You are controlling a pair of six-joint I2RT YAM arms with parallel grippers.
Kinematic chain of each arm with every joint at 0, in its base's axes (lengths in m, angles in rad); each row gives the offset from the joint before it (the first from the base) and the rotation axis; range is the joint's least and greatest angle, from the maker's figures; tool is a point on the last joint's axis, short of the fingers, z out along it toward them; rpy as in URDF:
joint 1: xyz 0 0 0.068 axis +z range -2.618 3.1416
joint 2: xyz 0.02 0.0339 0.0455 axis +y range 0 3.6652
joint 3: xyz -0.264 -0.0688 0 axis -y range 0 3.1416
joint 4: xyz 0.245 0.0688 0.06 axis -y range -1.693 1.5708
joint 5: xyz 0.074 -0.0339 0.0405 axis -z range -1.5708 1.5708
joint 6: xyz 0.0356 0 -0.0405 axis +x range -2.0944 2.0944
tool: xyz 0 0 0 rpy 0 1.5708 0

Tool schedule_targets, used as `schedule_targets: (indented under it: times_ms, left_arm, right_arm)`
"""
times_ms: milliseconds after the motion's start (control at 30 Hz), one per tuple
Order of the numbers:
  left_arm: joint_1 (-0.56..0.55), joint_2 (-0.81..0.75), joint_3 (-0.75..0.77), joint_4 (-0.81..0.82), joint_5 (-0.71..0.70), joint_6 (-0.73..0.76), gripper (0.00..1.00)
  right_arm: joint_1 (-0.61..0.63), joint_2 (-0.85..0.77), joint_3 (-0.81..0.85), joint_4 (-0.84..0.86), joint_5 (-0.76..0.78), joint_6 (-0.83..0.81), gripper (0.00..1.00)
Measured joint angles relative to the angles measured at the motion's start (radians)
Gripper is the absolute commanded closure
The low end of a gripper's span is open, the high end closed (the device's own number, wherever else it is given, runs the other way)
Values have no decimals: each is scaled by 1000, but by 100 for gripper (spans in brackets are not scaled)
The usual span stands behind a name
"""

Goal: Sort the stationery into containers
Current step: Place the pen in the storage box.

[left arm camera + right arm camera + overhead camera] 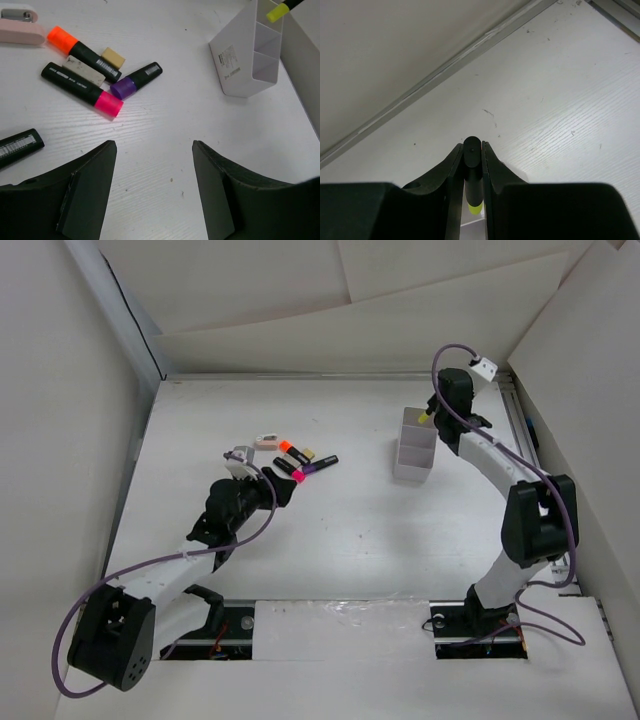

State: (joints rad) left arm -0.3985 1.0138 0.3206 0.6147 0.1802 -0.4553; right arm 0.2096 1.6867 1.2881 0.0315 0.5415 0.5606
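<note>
Jaws of right gripper [472,147] pinched tight on yellow-tipped marker [472,175], yellow end down. White box [414,455] right under it. Tip over far end, maybe far slot, hard to tell. Marker is held at a slant, not upright. Left gripper [152,145] wide open, holds nothing. Orange marker [82,50], pink marker [80,89], purple marker [136,80] lie flat just ahead of it.

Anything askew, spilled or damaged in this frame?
Nothing stands out. The markers and eraser blocks lie in a loose cluster, unsorted but intact. The right hand is shut on a yellow-tipped marker above the white container; the left hand hangs open near the cluster.
</note>
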Motion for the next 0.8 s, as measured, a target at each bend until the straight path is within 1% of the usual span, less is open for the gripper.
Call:
schedule_targets:
  times_ms: [233, 300, 333, 367, 533, 567, 633, 667, 800]
  left_arm:
    - [0, 7, 20, -93, -141, -26, 41]
    - [0, 7, 23, -114, -179, -35, 41]
    - [0, 6, 23, -124, -195, -40, 41]
    - [0, 6, 23, -134, -213, -44, 41]
    - [0, 4, 24, -183, -288, -63, 41]
    - [0, 4, 26, -191, -298, -66, 40]
    - [0, 6, 28, -202, -316, -70, 40]
    - [0, 13, 31, -204, -322, -71, 40]
    - [0, 58, 51, -205, -312, -74, 40]
  right_arm:
    - [20, 11, 0, -2, 48, 0, 97]
    - [28, 13, -1, -2, 56, 0, 93]
    - [33, 13, -2, -1, 58, 0, 86]
    - [36, 13, -4, -2, 63, 0, 82]
    - [47, 13, -9, 2, 77, 0, 75]
    - [48, 13, -9, 2, 79, 1, 71]
    - [51, 13, -10, 0, 81, 3, 66]
    - [52, 13, -10, 0, 81, 3, 61]
    - [54, 13, -16, -1, 79, 4, 53]
